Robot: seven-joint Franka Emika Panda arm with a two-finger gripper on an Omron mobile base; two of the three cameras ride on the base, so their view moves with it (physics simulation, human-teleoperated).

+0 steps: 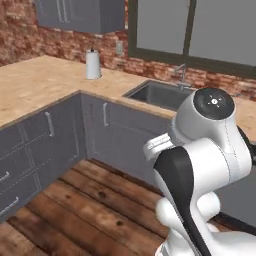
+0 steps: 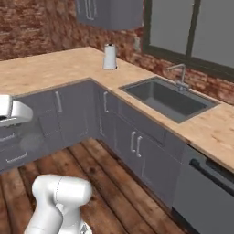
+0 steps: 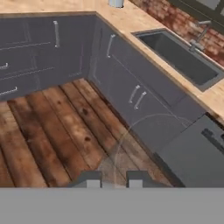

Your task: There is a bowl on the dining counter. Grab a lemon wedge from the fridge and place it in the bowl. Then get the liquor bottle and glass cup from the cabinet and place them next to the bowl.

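- On the left, we see grey drawers (image 1: 25, 155) under a light wooden worktop (image 1: 35, 85) that turns a corner along the brick wall (image 1: 30, 37).
- A grey wall cabinet (image 1: 82, 14) hangs above that corner.
- A white paper roll (image 1: 93, 64) stands upright on the worktop near the wall, below the cabinet.
- Further right, a grey sink (image 2: 169, 98) is set into the worktop, with a silver tap (image 2: 180, 75) at its back edge, under a dark-framed window (image 2: 192, 27).
- Grey cupboard doors (image 2: 137, 146) with silver handles run beneath the sink.
- At the far right, a grey dishwasher (image 2: 205, 192) with a dark handle sits under the worktop.
- A dark wooden plank floor (image 3: 48, 131) fills the space in front of the cupboards.
- The white arm (image 1: 210, 145) rises in front of the sink in the left base view.
- In the hand view, the pincer (image 3: 114, 180) hangs above the floor, clamped on the glass cup (image 3: 153, 144). The cup's left wall passes between the two tips.
- The cup shows as a faint see-through outline in front of the cupboards and dishwasher, held in the air, clear of floor and worktop.
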